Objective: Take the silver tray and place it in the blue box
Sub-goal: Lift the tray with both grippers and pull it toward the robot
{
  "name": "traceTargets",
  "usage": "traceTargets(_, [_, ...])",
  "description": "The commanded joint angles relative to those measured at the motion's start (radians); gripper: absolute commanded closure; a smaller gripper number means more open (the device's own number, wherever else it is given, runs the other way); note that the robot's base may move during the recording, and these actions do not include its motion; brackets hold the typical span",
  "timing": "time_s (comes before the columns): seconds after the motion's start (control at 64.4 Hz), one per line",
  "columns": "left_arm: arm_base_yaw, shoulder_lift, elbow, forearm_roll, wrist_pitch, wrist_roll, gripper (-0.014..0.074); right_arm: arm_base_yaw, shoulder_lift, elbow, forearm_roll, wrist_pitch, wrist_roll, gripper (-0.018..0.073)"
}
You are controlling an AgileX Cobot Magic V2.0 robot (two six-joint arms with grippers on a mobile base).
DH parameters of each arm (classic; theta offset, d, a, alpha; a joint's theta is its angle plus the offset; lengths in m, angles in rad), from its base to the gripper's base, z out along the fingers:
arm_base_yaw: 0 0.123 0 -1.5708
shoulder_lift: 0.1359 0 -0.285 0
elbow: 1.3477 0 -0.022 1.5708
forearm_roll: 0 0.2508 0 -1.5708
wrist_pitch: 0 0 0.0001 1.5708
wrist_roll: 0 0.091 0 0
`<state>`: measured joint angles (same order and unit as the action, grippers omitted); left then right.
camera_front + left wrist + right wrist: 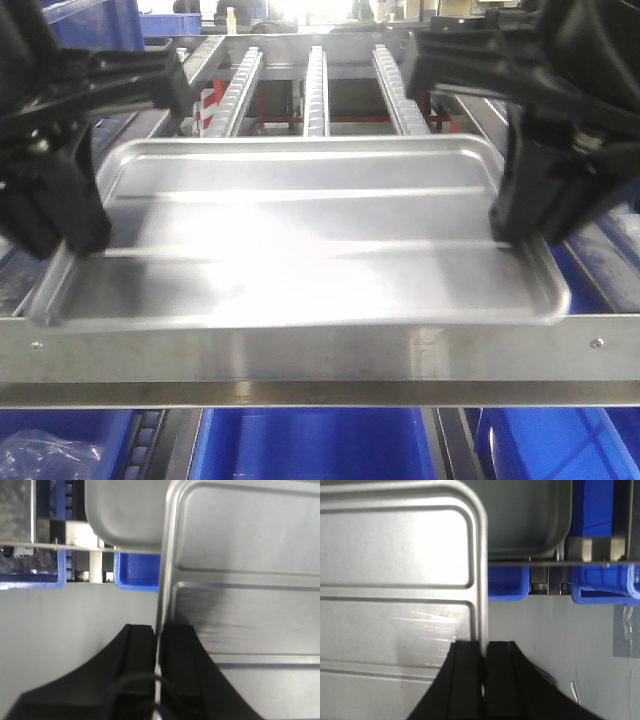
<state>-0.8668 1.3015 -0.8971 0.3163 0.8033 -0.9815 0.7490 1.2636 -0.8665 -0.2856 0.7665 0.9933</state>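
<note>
1. The silver tray (300,230) is lying level and lengthwise across the front view, its near long rim overlapping the top edge of the front rail (320,350) of a metal rack
2. Whether the tray is resting on the rack or hanging clear of it, the pictures are not showing
3. The left gripper (60,215) is clamping the tray's left short rim, with its black fingers (140,650) pinching the thin raised edge, one outside and one inside the tray
4. The right gripper (520,225) is gripping the right short rim the same way, its fingers (467,660) closing on either side of the edge
5. Roller tracks (315,90) are running away beyond the tray's far rim
6. Blue bins (310,445) are showing below the front rail
</note>
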Motion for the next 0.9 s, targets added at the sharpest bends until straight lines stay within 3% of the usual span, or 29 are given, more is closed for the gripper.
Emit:
traceTargets(0.0, [-0.025,-0.036,-0.014,0.042,-0.025,-0.031,0.0605,0.014,-0.043,-0.001,-0.075,-0.025,0.042,0.0502])
traceTargets(0.885, [-0.029,-0.036,-0.014,0.040,0.000,-0.031,0.0605,0.019,-0.044,0.003,-0.077,-0.030,0.041,0.0502])
